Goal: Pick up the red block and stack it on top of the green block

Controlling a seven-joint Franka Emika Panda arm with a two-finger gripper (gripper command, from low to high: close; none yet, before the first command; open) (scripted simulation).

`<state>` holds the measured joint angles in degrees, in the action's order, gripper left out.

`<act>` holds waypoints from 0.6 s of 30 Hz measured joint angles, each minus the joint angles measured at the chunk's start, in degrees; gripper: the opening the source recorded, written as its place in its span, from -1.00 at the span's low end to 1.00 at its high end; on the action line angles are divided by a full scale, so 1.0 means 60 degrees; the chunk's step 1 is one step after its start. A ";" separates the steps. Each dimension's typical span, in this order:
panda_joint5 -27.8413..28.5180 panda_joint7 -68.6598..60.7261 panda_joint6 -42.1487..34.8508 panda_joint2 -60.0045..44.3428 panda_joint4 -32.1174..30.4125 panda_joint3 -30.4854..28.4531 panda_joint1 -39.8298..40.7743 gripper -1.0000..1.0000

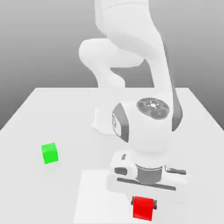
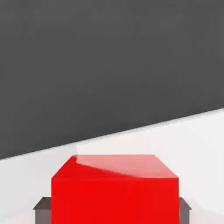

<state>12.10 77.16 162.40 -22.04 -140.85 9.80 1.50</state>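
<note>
The red block (image 1: 143,207) sits near the table's front edge, directly under my hand. My gripper (image 1: 143,202) is shut on it, with a dark finger pressed against each side. In the hand view the red block (image 2: 114,192) looms large between the two dark fingertips (image 2: 43,209), and the gripper (image 2: 114,211) clamps its sides. I cannot tell whether the block rests on the table or hangs just above it. The green block (image 1: 50,153) stands alone on the table at the exterior view's left, well apart from the gripper.
The white table (image 1: 52,109) stretches back to the arm's base (image 1: 104,122) in the middle. The bulky white arm (image 1: 144,127) hangs over the hand. Open tabletop lies between the red and green blocks.
</note>
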 joint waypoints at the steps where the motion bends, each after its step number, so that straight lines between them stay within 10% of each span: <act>1: 0.0049 0.0036 0.0073 -0.0095 0.0017 -0.0045 -0.0035 -1.00; 8: -0.1077 -0.0322 -0.1339 0.1769 -0.0414 0.0430 0.0485 -1.00; 18: -0.2008 0.4434 -0.1600 0.3535 -0.1981 -0.1013 0.2202 -1.00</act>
<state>0.05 103.77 152.80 -0.83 -152.74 3.72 14.71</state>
